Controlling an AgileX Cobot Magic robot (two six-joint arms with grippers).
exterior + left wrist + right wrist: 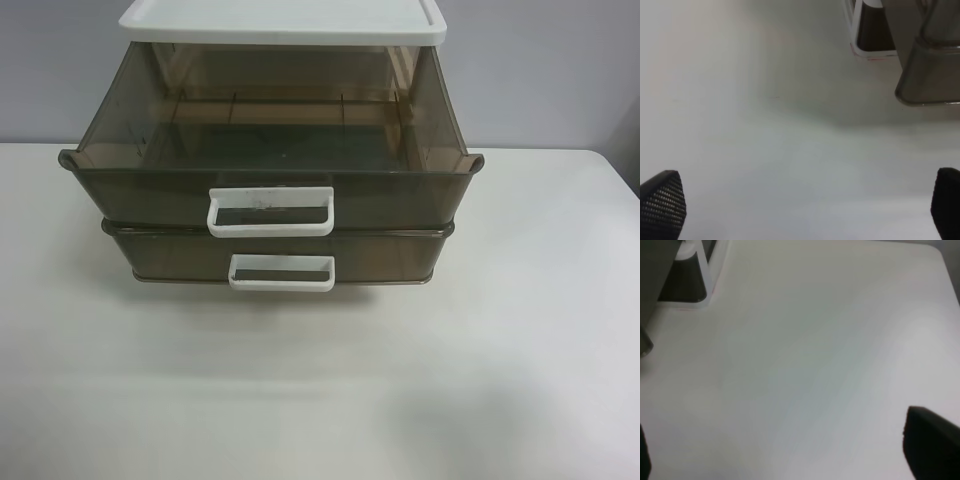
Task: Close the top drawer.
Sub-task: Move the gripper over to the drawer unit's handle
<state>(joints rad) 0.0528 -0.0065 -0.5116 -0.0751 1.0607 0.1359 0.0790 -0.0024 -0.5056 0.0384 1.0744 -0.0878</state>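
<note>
top drawer (400, 195) forward above the lower drawer (400, 258), beneath the lid (280, 20), on the table (520, 350)

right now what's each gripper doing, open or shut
Left gripper: open, holding nothing.
Right gripper: open, holding nothing.

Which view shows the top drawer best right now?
Exterior high: it shows the whole top drawer, pulled out, with its scuffed handle. The left wrist view catches what looks like only one drawer corner. The right wrist view shows just a blurred sliver at its edge.
</note>
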